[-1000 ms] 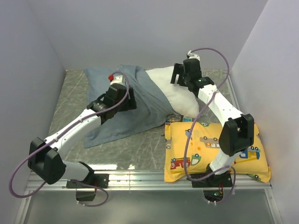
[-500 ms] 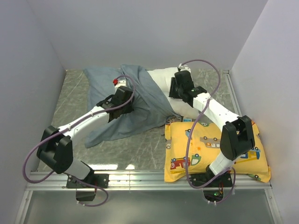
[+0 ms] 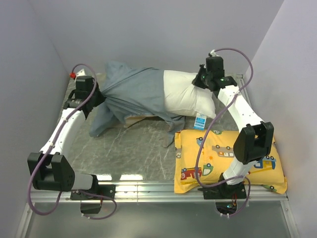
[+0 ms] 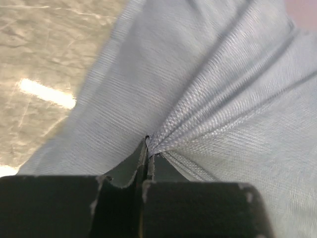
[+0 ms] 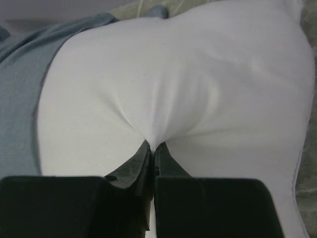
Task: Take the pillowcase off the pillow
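The blue-grey pillowcase (image 3: 133,91) is stretched across the back of the table and covers the left part of the white pillow (image 3: 185,96), whose right half is bare. At the far left my left gripper (image 3: 96,94) is shut on a pinch of pillowcase (image 4: 208,99) fabric, pulling it taut into folds at the fingertips (image 4: 149,148). At the pillow's right end my right gripper (image 3: 200,83) is shut on a pinch of the pillow (image 5: 173,89). There the white cloth puckers at my right gripper (image 5: 152,145), and the pillowcase (image 5: 20,89) edge shows at the left.
A yellow pillow (image 3: 228,158) printed with cartoon vehicles lies at the front right under the right arm. White walls close in the left, back and right. A metal rail (image 3: 158,188) runs along the near edge. A small label (image 3: 200,121) hangs below the white pillow.
Both grippers closed, the left on the pillowcase and the right on the pillow. The left arm pulled left while the right gripper stayed nearly in place, stretching the case and baring more white pillow.
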Motion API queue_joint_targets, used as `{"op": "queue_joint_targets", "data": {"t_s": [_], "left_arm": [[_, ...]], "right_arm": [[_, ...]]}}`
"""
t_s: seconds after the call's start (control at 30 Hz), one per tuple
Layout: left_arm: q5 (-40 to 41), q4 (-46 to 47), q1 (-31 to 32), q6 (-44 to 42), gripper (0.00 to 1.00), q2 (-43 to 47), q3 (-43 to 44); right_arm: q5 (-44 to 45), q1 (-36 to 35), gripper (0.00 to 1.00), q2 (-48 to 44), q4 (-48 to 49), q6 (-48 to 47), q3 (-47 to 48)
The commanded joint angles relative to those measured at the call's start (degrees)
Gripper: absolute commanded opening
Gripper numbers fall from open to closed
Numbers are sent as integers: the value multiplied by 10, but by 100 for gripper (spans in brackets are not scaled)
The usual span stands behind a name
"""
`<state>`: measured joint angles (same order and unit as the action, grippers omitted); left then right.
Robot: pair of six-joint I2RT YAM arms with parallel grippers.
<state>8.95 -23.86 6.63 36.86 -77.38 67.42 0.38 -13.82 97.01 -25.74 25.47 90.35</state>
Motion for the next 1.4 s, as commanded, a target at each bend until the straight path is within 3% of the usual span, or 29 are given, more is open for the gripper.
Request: {"op": "queue_joint_targets", "data": {"t_s": [0.0,0.1,0.23,0.27,0.3,0.4,0.5,0.63,0.87,0.97,1.07,1.1,1.13,1.17,1.27,1.37], "left_arm": [[57,-35,-80,-27,0,39,20],[6,-14,-140,-26,0,64,-10],[-74,6,-139,-7,0,61,-44],[-85,21,-136,-2,1,62,-54],[-84,27,-128,7,0,64,-75],[-84,47,-89,25,1,68,-110],[-82,62,-38,44,0,73,-140],[-79,79,-8,60,0,91,-164],[-68,50,13,47,3,112,-142],[-57,38,16,39,5,118,-134],[-32,19,16,29,12,117,-92],[-30,16,16,22,20,116,-69],[-31,17,16,18,26,111,-57],[-35,16,16,13,42,108,-47],[-64,8,22,1,67,91,-11],[-53,1,59,-1,78,102,-20]], "right_arm": [[82,79,0,-5,-7,-12,40],[58,90,0,-5,0,-9,33],[44,65,0,2,4,-15,26],[50,56,5,-2,5,-24,24],[66,47,25,-5,6,-28,22],[97,1,62,-22,1,-53,24],[129,-50,80,-41,-8,-75,28],[124,-98,86,-24,-23,-89,53],[68,-140,94,90,-35,-86,106],[61,-140,91,157,-53,-70,140],[54,-139,73,164,-1,-51,77],[49,-139,49,161,11,-47,42],[50,-140,36,156,30,-43,28],[53,-139,28,156,32,-42,21],[61,-134,25,153,24,-49,26],[62,-128,12,147,26,-50,33]]}}
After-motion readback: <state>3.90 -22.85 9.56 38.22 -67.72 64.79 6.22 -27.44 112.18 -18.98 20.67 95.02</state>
